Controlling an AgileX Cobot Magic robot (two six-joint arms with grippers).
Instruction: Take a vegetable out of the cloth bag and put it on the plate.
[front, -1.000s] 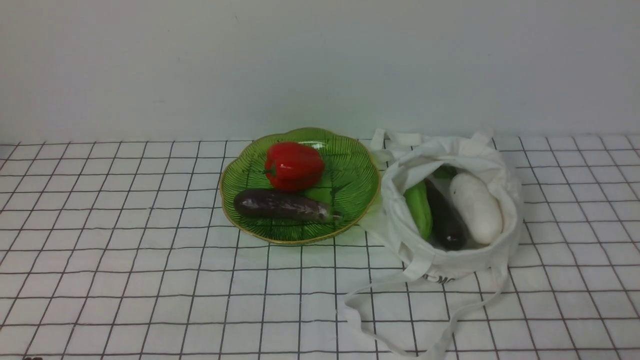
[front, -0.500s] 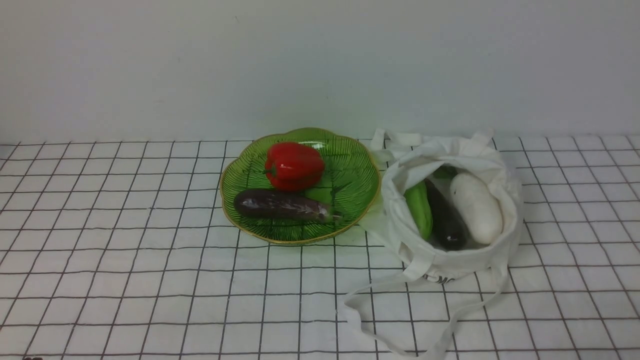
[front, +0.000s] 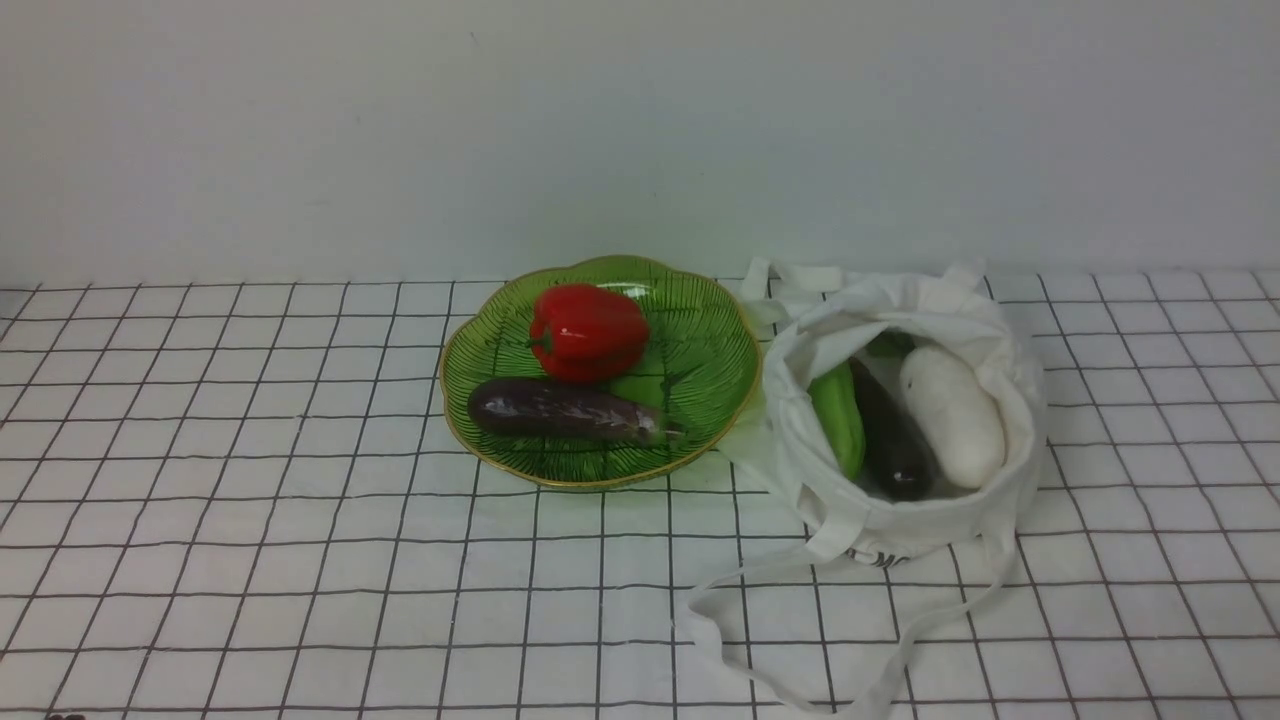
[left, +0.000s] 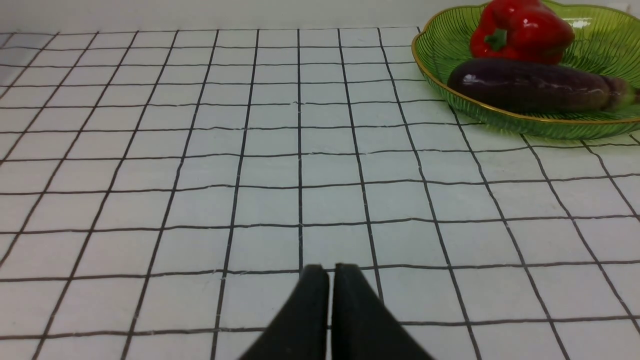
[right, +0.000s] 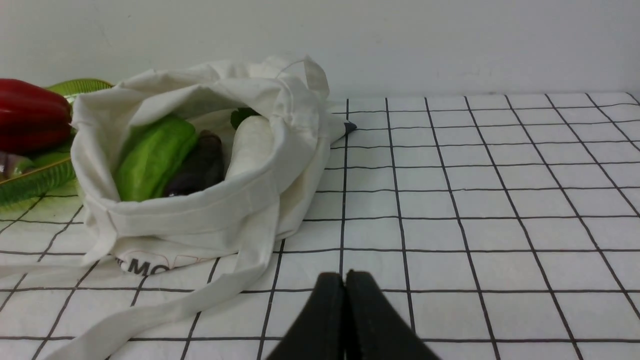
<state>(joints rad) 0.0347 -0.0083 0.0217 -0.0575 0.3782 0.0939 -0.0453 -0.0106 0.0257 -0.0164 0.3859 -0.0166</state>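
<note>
The long dull-purple eggplant (front: 566, 411) lies on the green glass plate (front: 700, 300) in front of a red bell pepper (front: 588, 331); both show in the left wrist view, the eggplant (left: 535, 85) on the plate (left: 440, 60). The white cloth bag (front: 960, 530) lies open to the plate's right, holding a green vegetable (front: 838, 417), a near-black eggplant (front: 893, 440) and a white vegetable (front: 952, 414). In the right wrist view the bag (right: 200, 220) is ahead. My left gripper (left: 326, 270) and right gripper (right: 344, 276) are shut and empty, low over the cloth, outside the front view.
A white tablecloth with a black grid (front: 250, 500) covers the table. The bag's long strap handles (front: 760, 640) trail across the cloth toward the near edge. A plain white wall (front: 400, 130) stands behind the table.
</note>
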